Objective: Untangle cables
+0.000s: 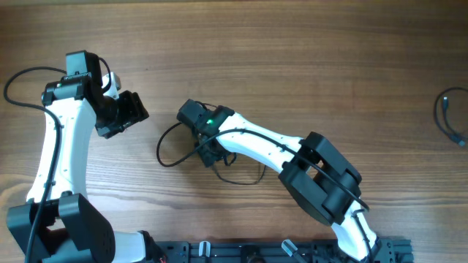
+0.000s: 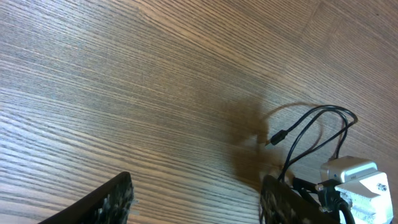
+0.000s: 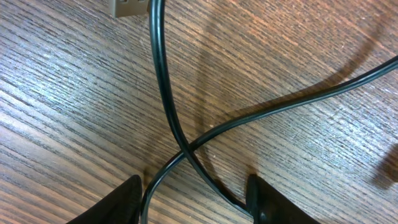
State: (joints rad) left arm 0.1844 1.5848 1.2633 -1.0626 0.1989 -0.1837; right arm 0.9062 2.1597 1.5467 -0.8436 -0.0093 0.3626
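A thin black cable (image 1: 167, 150) lies in loose loops on the wooden table at the centre. My right gripper (image 1: 210, 152) is low over these loops. In the right wrist view it (image 3: 193, 205) is open, and two strands of the cable (image 3: 186, 149) cross between its fingers; a silver plug end (image 3: 130, 6) lies at the top. My left gripper (image 1: 136, 111) is open and empty, left of the loops. In the left wrist view it (image 2: 199, 202) is open over bare wood, with the cable loops (image 2: 314, 121) and a small plug (image 2: 277, 137) to the right.
A second small black cable (image 1: 450, 117) lies at the far right edge of the table. The right arm's white link (image 1: 256, 142) stretches from the bottom right to the centre. A dark rail (image 1: 292, 252) runs along the front edge.
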